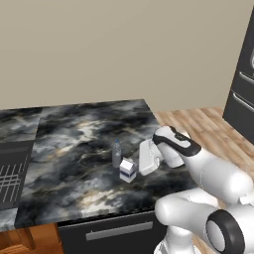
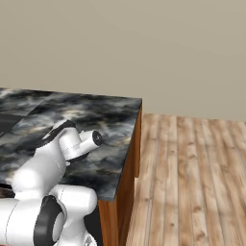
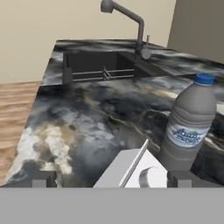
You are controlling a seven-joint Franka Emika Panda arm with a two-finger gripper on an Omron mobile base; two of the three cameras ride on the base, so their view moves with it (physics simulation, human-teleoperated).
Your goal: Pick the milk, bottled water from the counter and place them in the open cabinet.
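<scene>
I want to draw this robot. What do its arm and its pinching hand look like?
The arm is glossy white and chunky, made of rounded tube pieces with dark bands at the joints. The gripper sits on a white blocky hand and ends in two small dark grey square finger tips.

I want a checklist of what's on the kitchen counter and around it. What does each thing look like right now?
Surface: counter, dark marbled stone, with a sink and faucet set in it.
Job's things: milk upright on the counter; water upright close beside it, blue cap on.
Clutter: nothing seen.
Grippers: gripper open, low over the milk, a tip on either side, holding nothing.
Cables: nothing seen.
Surroundings: beige wall, wood floor, dark drawer front below the counter, dark appliance to the right.
</scene>
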